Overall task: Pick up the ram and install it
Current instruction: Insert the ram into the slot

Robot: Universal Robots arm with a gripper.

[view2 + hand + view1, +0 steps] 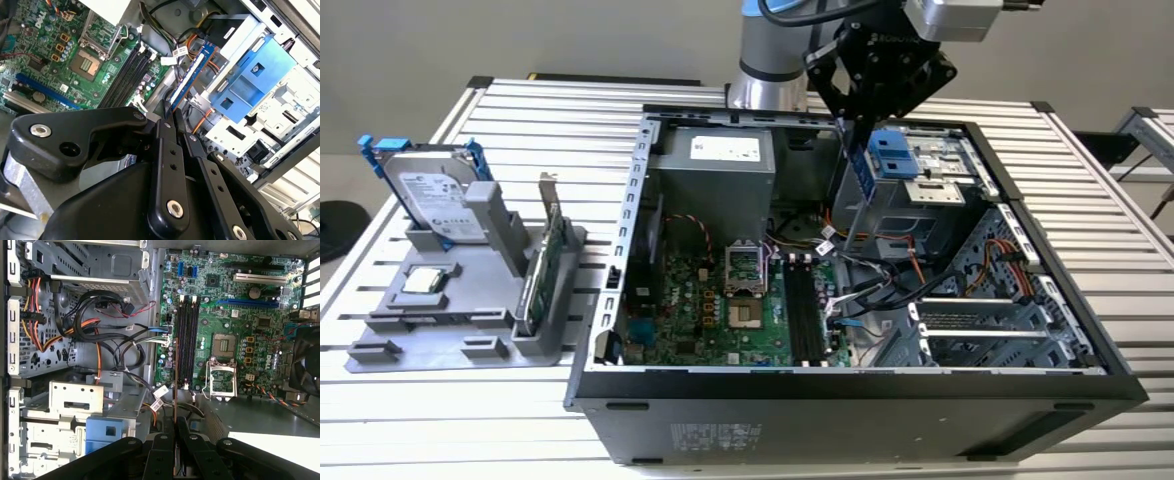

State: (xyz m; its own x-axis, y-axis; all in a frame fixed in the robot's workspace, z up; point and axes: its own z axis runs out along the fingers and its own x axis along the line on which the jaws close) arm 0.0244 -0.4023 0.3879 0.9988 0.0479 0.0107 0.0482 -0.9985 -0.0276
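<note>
In the exterior view the gripper (862, 115) hangs over the far part of the open computer case (854, 385). It pinches the top end of the ram (865, 165), which hangs upright below it, just beside a blue drive bracket (905, 155). The memory slots (803, 312) lie on the motherboard (707, 305), lower than the stick and apart from it. Outside the case, well away from the tool, a hard drive (434, 200) and a green card (547, 262) stand in a grey holder (460, 342). The second wrist view adds the ram's (189, 75) broad blue face, with the black fingers (166, 150) pressed against its two sides. In the first wrist view the ram (175, 390) is edge-on, a thin line running out from the gripper (176, 424). Its free end appears beside the slots (187, 340), though its height above them is hard to judge. The processor socket (222, 347) lies past the slots.
</note>
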